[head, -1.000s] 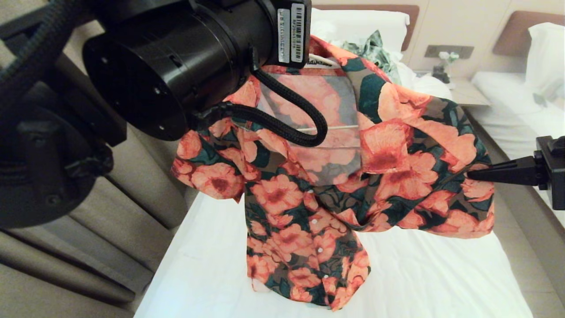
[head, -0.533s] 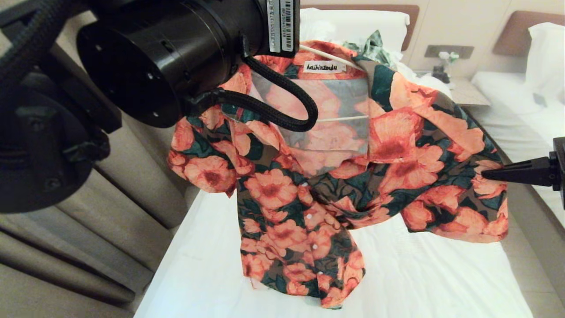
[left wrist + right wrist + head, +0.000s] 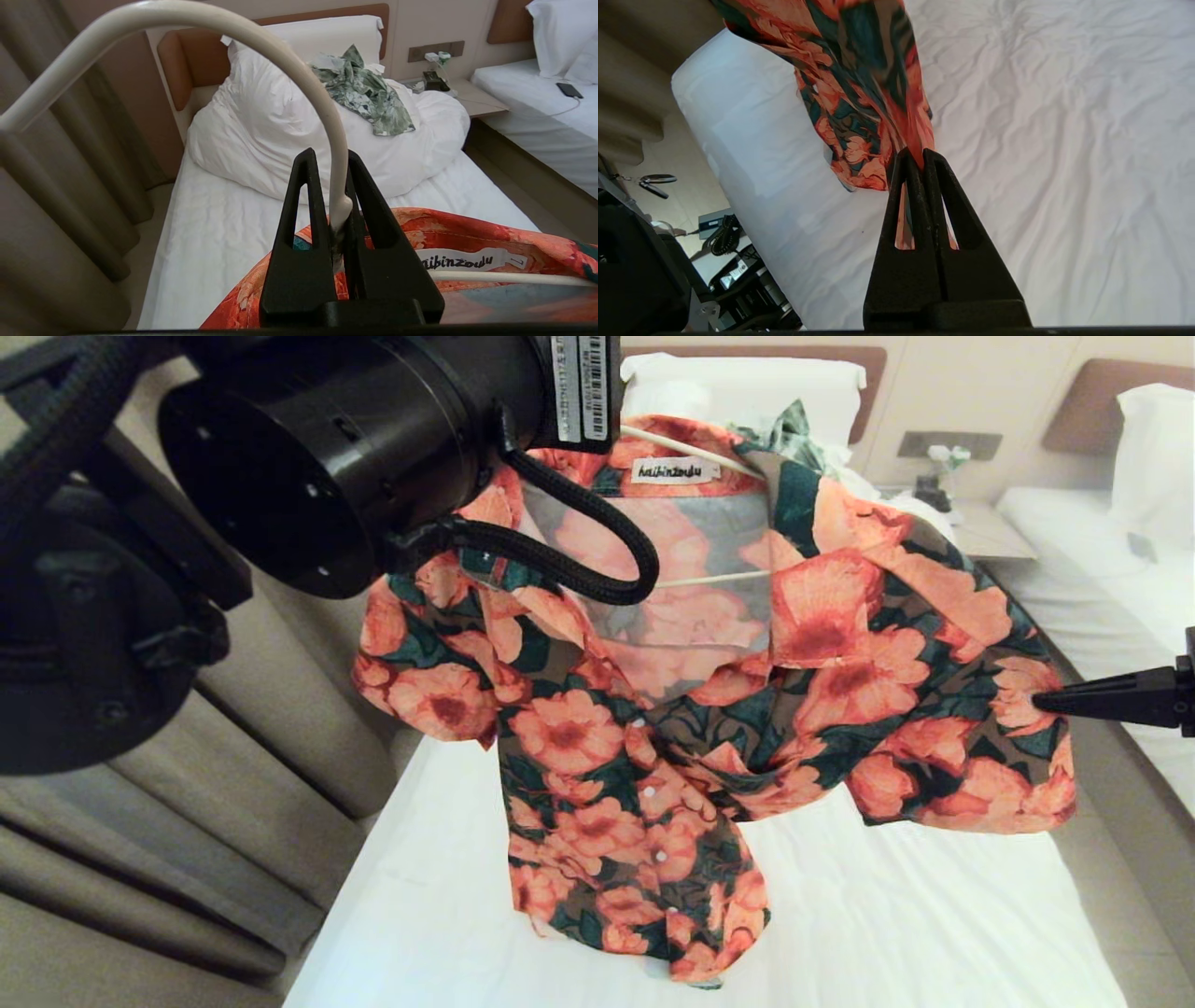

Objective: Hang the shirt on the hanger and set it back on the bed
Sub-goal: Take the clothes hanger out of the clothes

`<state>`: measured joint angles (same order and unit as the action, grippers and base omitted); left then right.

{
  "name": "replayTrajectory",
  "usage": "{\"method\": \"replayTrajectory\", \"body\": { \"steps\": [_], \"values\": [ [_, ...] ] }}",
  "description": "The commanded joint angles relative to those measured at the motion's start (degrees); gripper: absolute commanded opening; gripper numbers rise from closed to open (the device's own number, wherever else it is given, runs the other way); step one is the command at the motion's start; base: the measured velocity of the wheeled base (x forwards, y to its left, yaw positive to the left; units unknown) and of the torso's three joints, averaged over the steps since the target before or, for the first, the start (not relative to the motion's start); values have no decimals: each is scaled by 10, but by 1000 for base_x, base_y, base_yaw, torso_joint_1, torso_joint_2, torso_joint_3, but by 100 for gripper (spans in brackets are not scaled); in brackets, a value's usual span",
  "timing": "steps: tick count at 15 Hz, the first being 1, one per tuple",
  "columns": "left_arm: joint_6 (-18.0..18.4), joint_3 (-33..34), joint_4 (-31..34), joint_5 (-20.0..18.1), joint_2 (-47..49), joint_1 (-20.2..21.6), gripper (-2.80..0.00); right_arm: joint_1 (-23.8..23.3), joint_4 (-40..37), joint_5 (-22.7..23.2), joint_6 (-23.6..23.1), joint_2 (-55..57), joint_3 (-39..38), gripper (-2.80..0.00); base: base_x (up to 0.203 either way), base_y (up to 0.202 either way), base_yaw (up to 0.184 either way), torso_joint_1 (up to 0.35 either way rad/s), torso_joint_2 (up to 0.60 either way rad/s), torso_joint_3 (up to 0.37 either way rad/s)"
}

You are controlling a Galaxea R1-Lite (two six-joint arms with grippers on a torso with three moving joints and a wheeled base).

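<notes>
The shirt (image 3: 709, 709) hangs in the air above the bed (image 3: 934, 915), draped over the hanger (image 3: 709, 581), with its lower front panel trailing down toward the white sheet. The left tool (image 3: 334, 196) is clamped on the neck of the hanger just below the curved hook, right above the collar. The right tool (image 3: 1050, 698) is closed on a pinch of shirt fabric at the sleeve on the right side and holds that side stretched outward, level with the middle of the garment; in the right wrist view the cloth runs straight into the closed tips.

Below the shirt the near part of the mattress lies bare and flat, with wrinkled sheet out to both long edges. The left edge of the bed runs close beside the beige curtains (image 3: 233, 821); the right edge borders a strip of floor that separates it from a second white bed (image 3: 1111, 579). Toward the headboard (image 3: 187, 60) the room narrows: a bulky duvet (image 3: 261, 140) is heaped there, and a green-and-white leafy garment (image 3: 364, 93) lies on top of it. A nightstand (image 3: 476, 100) stands between the two beds.

The white neck label (image 3: 676, 470) inside the collar reads roughly "haibinzoulu". White barcode stickers (image 3: 581, 383) sit on the left arm's black housing; their print is too small to read.
</notes>
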<state>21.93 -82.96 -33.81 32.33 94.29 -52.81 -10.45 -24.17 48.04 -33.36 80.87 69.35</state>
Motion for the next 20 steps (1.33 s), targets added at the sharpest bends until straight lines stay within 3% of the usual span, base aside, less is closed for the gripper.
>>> {"method": "replayTrajectory", "body": {
  "steps": [1,8,15,17,20],
  "values": [
    [1,-5,-1,2,-1,2,-280,-10,-4,3,-15,1,-1,-280,0,0,0,0,0,0],
    [3,-40,2,2,11,1,-280,-20,-3,3,-55,-5,-33,-280,0,0,0,0,0,0],
    [14,-38,1,0,16,-2,-280,-23,-4,8,-52,-16,-25,-280,0,0,0,0,0,0],
    [15,-24,2,1,16,-3,-280,-42,-4,12,-52,-26,-23,-280,0,0,0,0,0,0],
    [15,-7,3,1,26,-1,-280,-90,-3,85,-28,-31,18,-280,0,0,0,0,0,0]
  ]
}}
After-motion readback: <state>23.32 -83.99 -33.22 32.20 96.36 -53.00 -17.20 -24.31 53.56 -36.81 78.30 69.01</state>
